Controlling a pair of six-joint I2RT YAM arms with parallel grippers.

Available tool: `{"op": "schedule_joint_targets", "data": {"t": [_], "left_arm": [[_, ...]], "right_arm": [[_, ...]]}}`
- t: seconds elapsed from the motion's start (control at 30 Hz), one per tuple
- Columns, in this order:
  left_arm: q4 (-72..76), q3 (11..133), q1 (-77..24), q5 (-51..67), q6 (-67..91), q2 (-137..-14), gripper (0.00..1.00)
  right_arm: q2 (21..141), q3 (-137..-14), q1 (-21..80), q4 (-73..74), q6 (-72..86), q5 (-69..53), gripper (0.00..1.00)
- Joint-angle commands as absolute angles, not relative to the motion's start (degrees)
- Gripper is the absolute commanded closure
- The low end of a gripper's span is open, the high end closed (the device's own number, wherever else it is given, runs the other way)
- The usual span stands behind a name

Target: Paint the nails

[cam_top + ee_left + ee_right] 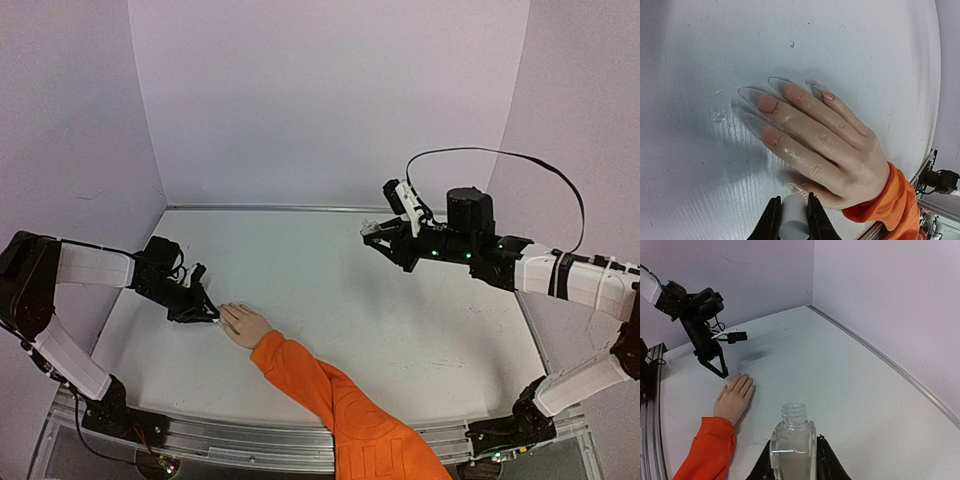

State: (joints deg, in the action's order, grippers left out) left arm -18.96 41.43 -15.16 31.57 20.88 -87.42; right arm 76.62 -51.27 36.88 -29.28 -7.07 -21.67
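A pale model hand (245, 325) in an orange sleeve (340, 405) lies flat on the white table, fingers pointing left. The nails (753, 93) are long, clear and pointed. Another clear nail (797, 189) on the thumb lies right in front of my left gripper (792, 201). That gripper is shut on a small white cylindrical cap (793, 220) and sits at the fingertips (207, 314). Whatever is under the cap is hidden. My right gripper (795, 442) is shut on a clear open-necked bottle (792, 435), held high over the table's right half (372, 232).
The left arm (700, 325) shows above the hand (735, 397) in the right wrist view. Lilac walls enclose the table on three sides. A metal rail (300, 432) runs along the near edge, and the sleeve crosses it.
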Motion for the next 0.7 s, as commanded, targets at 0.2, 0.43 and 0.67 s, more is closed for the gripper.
{"op": "schedule_joint_targets", "data": {"t": [0.2, 0.43, 0.67], "left_arm": [[-16.37, 42.16, -14.86, 30.45, 20.66, -85.43, 1.0], [-15.53, 42.34, -14.84, 30.27, 20.74, -85.18, 1.0], [-15.46, 42.75, -14.8, 29.35, 20.65, -85.58, 1.0]], "right_arm": [[76.73, -53.52, 36.58, -32.0, -6.77, -23.21, 1.0], [76.98, -53.35, 36.5, -32.0, -6.68, -23.41, 1.0], [76.99, -53.52, 36.53, -32.02, -6.5, -23.55, 1.0]]}}
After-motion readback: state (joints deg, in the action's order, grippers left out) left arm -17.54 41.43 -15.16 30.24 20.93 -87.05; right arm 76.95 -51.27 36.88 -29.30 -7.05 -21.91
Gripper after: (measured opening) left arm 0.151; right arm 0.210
